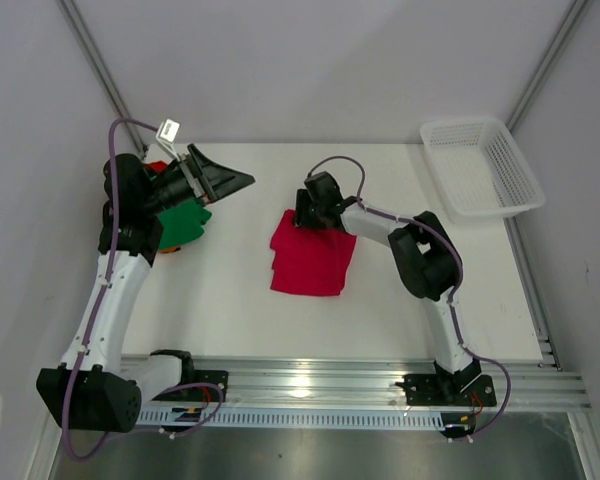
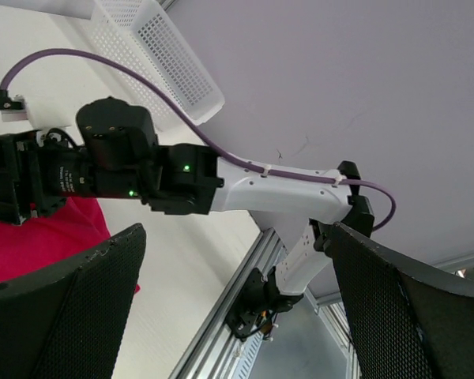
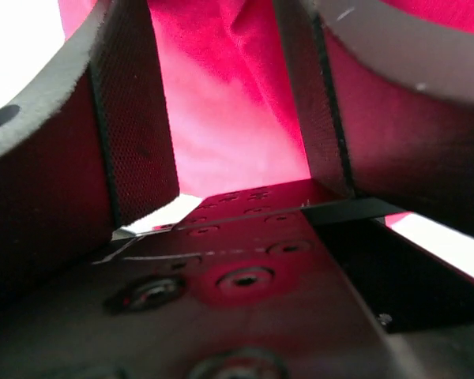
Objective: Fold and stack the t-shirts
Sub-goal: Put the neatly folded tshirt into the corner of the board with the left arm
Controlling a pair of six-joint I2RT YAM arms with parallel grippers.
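Folded crimson-red cloth t-shirt [image 1: 312,268] lies mid-frame. The right gripper [image 1: 306,224], fingers half parted, bears on its upper edge, probably flattening it; pinching or not, I cannot tell. The left gripper [image 1: 242,182], splayed empty, hovers clear at upper left.

1. No text, brand, number or sign can be read in any of the views.
2. Left wrist view: small white print sits on the black motor housing [image 2: 63,178] of the right arm [image 2: 276,193], too blurred to make out.
3. Top view: a white tag [image 1: 168,128] hangs on the purple cable [image 1: 130,122] at the left arm [image 1: 115,280]; any lettering is too small to tell.
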